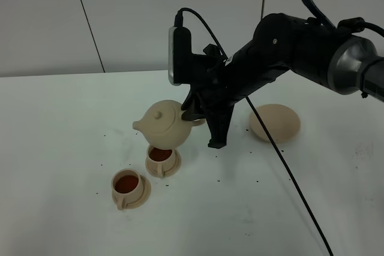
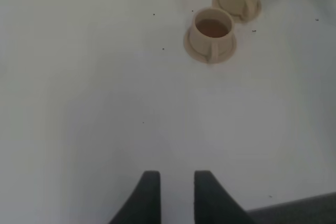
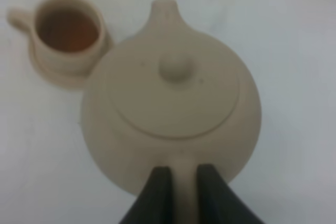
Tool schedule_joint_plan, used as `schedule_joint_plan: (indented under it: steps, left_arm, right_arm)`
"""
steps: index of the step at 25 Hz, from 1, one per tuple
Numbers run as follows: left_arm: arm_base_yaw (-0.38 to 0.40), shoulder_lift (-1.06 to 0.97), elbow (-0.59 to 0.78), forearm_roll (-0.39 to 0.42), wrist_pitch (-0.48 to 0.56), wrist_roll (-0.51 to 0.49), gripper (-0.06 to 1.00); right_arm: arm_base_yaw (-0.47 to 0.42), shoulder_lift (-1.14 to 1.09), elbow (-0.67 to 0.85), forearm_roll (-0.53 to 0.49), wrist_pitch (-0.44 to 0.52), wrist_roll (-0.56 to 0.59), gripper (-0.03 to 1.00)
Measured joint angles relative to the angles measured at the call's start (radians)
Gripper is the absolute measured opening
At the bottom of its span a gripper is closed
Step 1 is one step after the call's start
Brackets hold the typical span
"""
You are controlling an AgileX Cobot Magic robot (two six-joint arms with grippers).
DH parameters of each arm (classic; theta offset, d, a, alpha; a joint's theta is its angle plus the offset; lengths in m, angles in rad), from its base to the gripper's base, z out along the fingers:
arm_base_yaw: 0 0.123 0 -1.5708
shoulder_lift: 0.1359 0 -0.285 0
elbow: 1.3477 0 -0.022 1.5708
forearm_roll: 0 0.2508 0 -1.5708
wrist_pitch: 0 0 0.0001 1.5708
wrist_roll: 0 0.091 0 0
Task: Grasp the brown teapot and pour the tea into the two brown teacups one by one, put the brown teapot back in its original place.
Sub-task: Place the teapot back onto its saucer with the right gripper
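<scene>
We judge pouring done, both teacups (image 1: 131, 188) (image 1: 162, 160) showing tea, with the right gripper (image 3: 182, 182), fingers clamped on the handle, holding the teapot (image 1: 163, 125) above the farther teacup, return to the empty saucer (image 1: 275, 122) pending; left fingers (image 2: 149, 198) slightly apart, empty.

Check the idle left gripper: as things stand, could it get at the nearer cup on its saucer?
Probably yes. The left gripper hangs over bare table with nothing between it and the nearer cup. The teapot, held by the right gripper, hangs over the other cup.
</scene>
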Motion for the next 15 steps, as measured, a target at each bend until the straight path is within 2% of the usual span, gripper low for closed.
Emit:
schedule_joint_plan:
  steps: [4, 15]
  left_arm:
    - [0.000, 0.000, 0.000, 0.000, 0.000, 0.000, 0.23]
    - [0.000, 0.000, 0.000, 0.000, 0.000, 0.000, 0.23]
  right_arm:
    - [-0.021, 0.000, 0.000, 0.081, 0.031, -0.027, 0.10]
    - [-0.046, 0.000, 0.000, 0.131, 0.065, -0.045, 0.10]
